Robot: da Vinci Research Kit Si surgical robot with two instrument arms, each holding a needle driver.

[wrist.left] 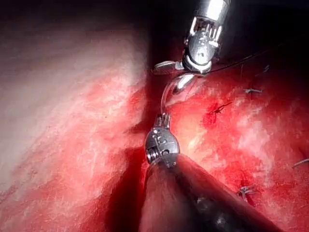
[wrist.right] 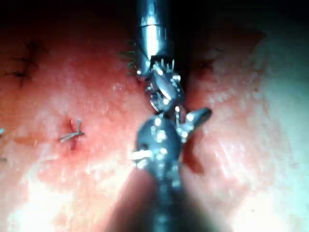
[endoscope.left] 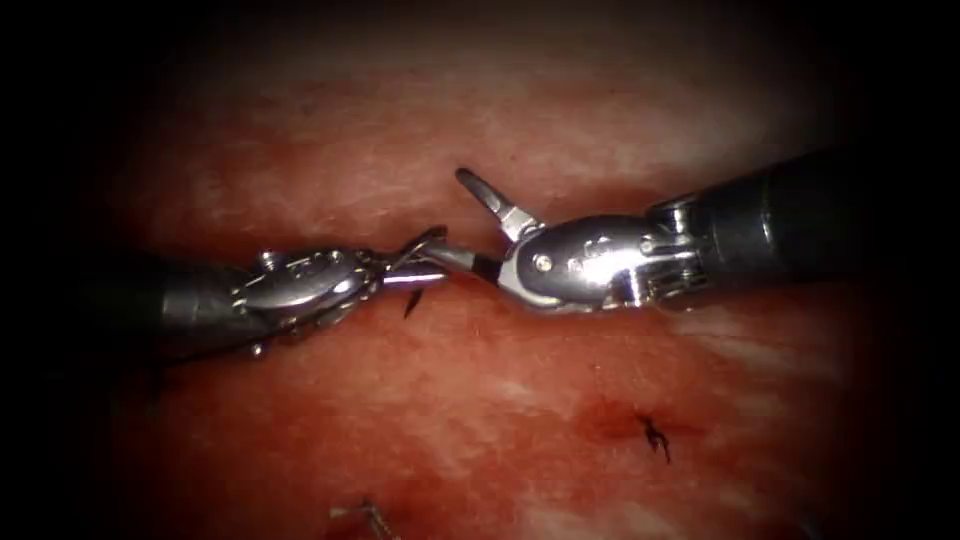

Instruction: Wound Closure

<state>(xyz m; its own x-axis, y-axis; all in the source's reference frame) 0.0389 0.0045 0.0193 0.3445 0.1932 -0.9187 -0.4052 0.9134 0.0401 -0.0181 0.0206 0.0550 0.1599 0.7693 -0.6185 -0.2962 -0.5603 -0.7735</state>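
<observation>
Left claw (endoscope.left: 405,270) grips the curved needle (endoscope.left: 420,243) over the tissue (endoscope.left: 480,400); right claw (endoscope.left: 465,220) gapes wide beside it, holding nothing.

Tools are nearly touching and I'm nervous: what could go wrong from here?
The left tool seems to hold the needle above the tissue, while the right tool is open beside it: releasing early could drop the needle. The tips sit very close, so they may knock.

A dark knotted stitch (endoscope.left: 655,436) sits on the tissue (endoscope.left: 480,400) toward its lower right, its short ends sticking up from a smear of red fluid (endoscope.left: 608,420). Pale cut ends of thread (endoscope.left: 362,515) lie at the tissue's lower edge.
</observation>
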